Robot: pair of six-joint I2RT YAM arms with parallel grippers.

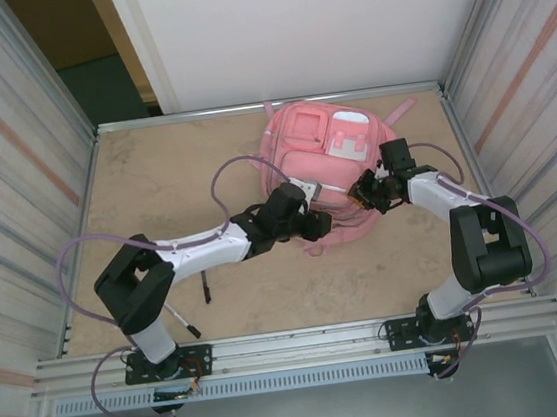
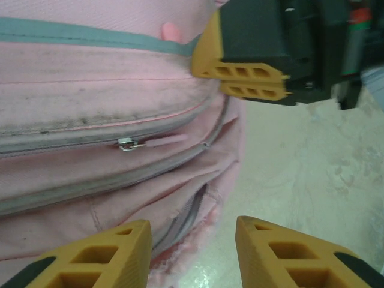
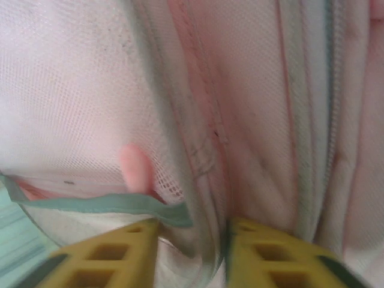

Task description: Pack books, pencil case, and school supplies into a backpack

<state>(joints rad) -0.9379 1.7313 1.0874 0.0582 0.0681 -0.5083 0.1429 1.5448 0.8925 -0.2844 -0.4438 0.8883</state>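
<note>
Two slim black plastic pens, one white-tipped (image 1: 183, 322) and one plain (image 1: 207, 289), lie nearest on the tan surface (image 1: 155, 182), well to the near side and to the left of the left claw (image 2: 192, 252) and beside its arm. Neither is packed yet. The left claw's yellow fingers stand partly apart and hold nothing. It is poised at the near edge of the one large pink fabric backpack (image 1: 323, 153), with a closed zip and its metal pull (image 2: 129, 144) just ahead of it. Further right, the right claw (image 3: 192, 246) is closed, pinching a fold of the backpack's pink cloth and white mesh at the bag's near right corner, just across from the left claw. By my reading the task is only partly done, with both claws working at the bag rather than carrying anything. Whether the yellow book, the pale-pink pouch and the blue-and-white packet are already inside I cannot tell. Count: two pens, one backpack, two claws.
</note>
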